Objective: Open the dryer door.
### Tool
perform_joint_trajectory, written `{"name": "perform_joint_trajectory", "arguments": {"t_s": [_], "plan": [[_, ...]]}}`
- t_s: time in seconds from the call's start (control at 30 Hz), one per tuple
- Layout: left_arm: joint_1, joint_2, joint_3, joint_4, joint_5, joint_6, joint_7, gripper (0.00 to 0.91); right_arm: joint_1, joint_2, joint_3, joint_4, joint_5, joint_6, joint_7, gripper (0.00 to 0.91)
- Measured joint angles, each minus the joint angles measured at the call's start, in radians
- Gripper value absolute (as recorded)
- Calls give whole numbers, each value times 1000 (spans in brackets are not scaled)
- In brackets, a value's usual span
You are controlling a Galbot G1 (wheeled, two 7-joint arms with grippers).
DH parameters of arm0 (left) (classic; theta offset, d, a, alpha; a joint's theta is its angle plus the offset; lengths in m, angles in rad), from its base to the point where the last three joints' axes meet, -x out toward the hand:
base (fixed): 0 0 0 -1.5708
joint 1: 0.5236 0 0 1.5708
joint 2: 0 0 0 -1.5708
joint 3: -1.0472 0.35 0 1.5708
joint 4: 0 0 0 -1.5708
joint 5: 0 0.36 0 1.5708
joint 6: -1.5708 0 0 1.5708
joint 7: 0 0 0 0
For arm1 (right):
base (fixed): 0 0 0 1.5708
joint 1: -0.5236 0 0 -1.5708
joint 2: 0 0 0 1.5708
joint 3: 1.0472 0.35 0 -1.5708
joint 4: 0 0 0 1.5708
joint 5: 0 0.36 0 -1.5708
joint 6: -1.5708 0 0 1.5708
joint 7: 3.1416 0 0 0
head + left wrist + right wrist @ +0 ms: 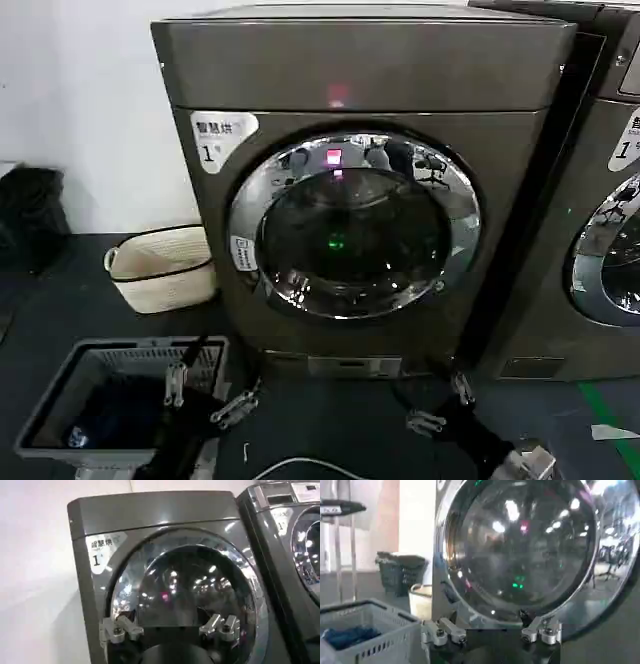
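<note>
The dryer (360, 65) is a bronze-grey front-loader with a white "1" label (215, 140) and a small red light (337, 97). Its round dryer door (350, 225), with a chrome rim and dark glass, sits shut and flush with the front. Both grippers hang low in front of the machine, apart from it. My left gripper (207, 395) is open below the door's left side and faces the door (190, 590) in the left wrist view. My right gripper (443, 403) is open below the door's right side, and its wrist view looks up at the glass (520, 550).
A grey laundry basket (60, 400) with blue cloth stands on the floor at front left. A cream basket (160, 265) sits behind it by the wall. A second similar machine (600, 200) stands close on the right. A white cable (300, 465) lies on the dark floor.
</note>
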Motion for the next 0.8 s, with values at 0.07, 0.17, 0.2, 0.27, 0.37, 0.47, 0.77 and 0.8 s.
{"name": "perform_joint_trajectory", "arguments": {"t_s": [0.07, 0.17, 0.2, 0.27, 0.37, 0.47, 0.77, 0.8], "plan": [[5, 2, 8, -2, 0, 0, 0, 907, 30, -19, -24, 4, -3, -11, 41, 907], [11, 1, 15, -11, 0, 2, 0, 907, 74, -49, -70, 1, -2, -13, 62, 907], [13, 1, 15, -12, 1, 3, 0, 907, 90, -58, -84, -3, -1, -20, 61, 907], [16, 1, 16, -14, 3, 2, 1, 907, 127, -80, -112, -12, 10, -39, 56, 907], [17, 0, 16, -14, 4, 2, 1, 907, 181, -107, -148, -30, 41, -47, 51, 907], [20, -4, 16, -14, 8, 1, 1, 907, 244, -137, -194, -54, 66, -51, 52, 907], [27, -19, 9, -17, 22, -6, 3, 907, 447, -178, -348, -137, 86, -75, 82, 907], [28, -21, 7, -17, 22, -6, 4, 907, 468, -178, -363, -146, 86, -78, 85, 907]]}}
